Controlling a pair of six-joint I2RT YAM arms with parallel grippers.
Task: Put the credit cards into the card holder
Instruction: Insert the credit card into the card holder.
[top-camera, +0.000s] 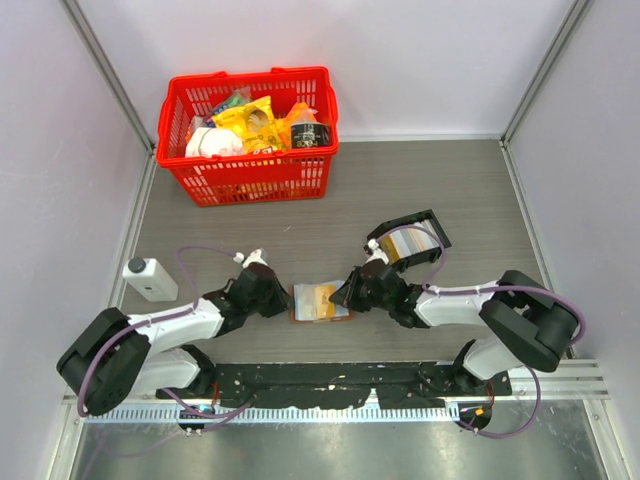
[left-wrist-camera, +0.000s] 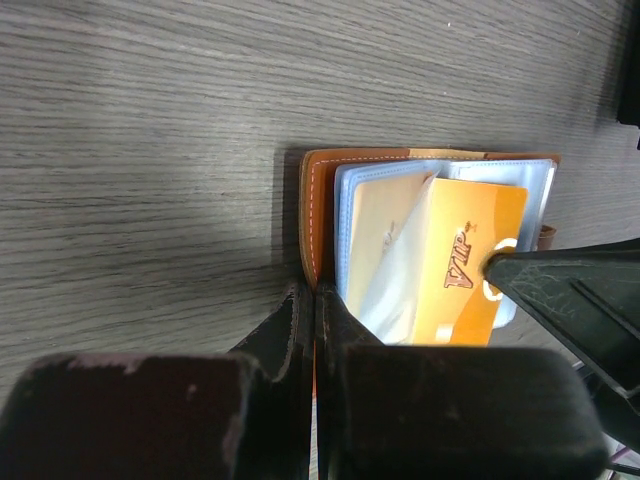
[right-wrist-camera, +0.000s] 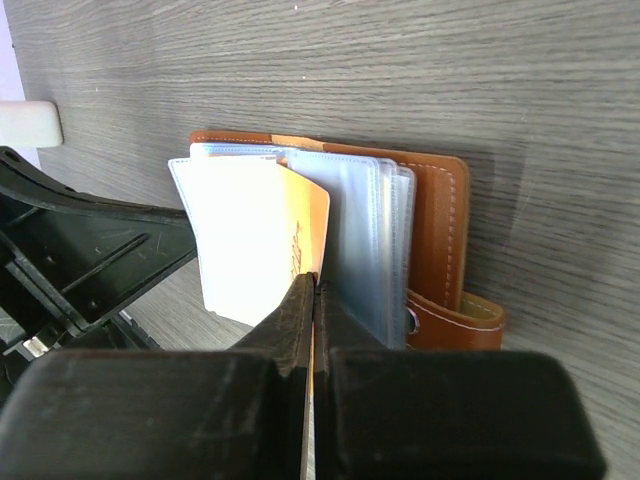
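Observation:
The brown leather card holder (top-camera: 310, 303) lies open on the table between my two grippers, its clear sleeves fanned up. My left gripper (top-camera: 285, 300) is shut on the left edge of its leather cover (left-wrist-camera: 318, 215). My right gripper (top-camera: 348, 295) is shut on a yellow-orange credit card (right-wrist-camera: 310, 225) marked "VIP" (left-wrist-camera: 470, 265). The card stands between the sleeves (right-wrist-camera: 365, 240), partly inside one. The snap tab (right-wrist-camera: 455, 322) sticks out at the holder's right. More cards sit in the black tray (top-camera: 410, 240).
A red basket (top-camera: 250, 135) full of groceries stands at the back left. A small white device (top-camera: 150, 278) lies at the left wall. The black open-top tray sits just behind my right gripper. Grey walls close in both sides.

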